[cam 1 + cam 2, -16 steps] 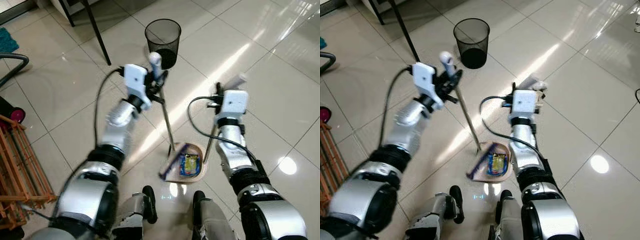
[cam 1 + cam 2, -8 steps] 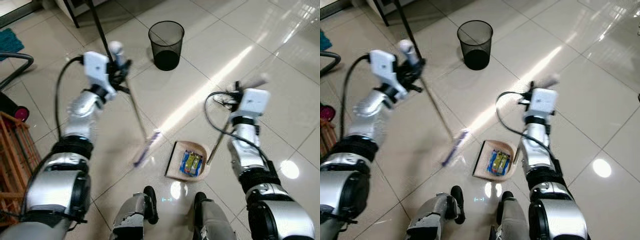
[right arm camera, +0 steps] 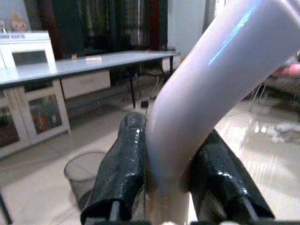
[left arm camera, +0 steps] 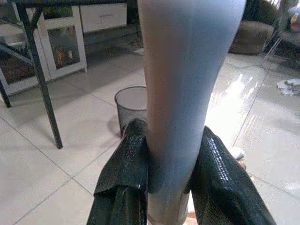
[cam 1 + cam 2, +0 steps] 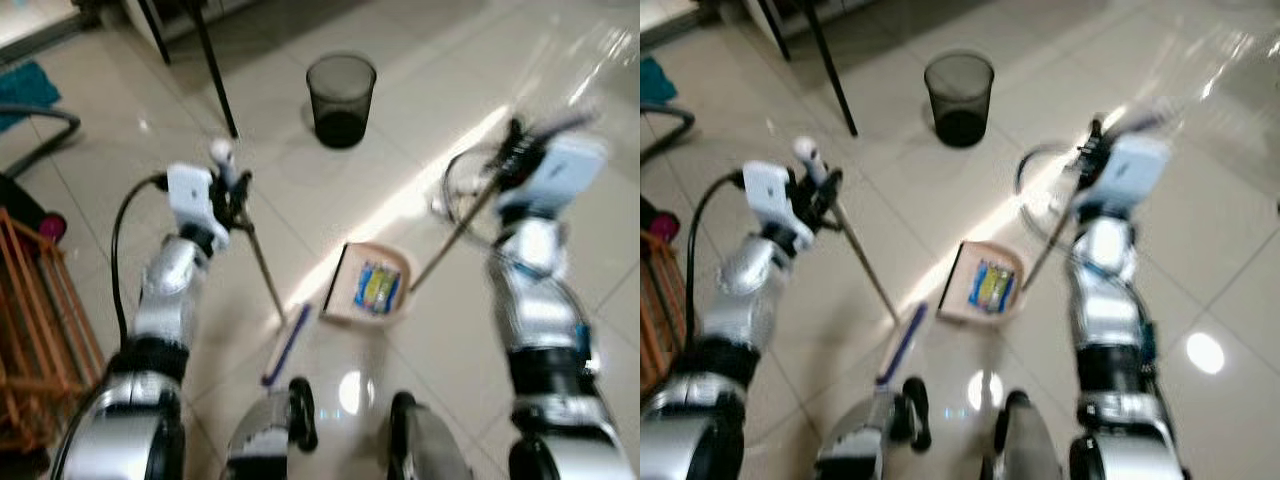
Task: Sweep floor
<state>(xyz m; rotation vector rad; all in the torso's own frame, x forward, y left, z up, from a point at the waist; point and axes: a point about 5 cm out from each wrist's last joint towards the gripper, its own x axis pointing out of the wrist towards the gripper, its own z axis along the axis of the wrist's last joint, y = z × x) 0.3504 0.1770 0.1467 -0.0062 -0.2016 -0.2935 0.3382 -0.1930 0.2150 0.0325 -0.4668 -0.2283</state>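
looking down at the glossy tiled floor (image 5: 120, 230), we see our left gripper (image 4: 171, 183) clenched on the pale handle of the broom (image 5: 262, 277), whose purple head (image 5: 286, 344) rests on the tiles just beside the dustpan (image 5: 368, 288). our right gripper (image 3: 168, 187) is clamped around the dustpan's light handle (image 3: 206, 93), its long stick slanting down to the pan. the beige dustpan is held just off the floor ahead of our feet, between both arms, with a yellow and blue wrapper (image 5: 375, 288) lying inside it. a black mesh bin (image 5: 341, 88) stands farther ahead, well apart from the pan. the head views are blurred.
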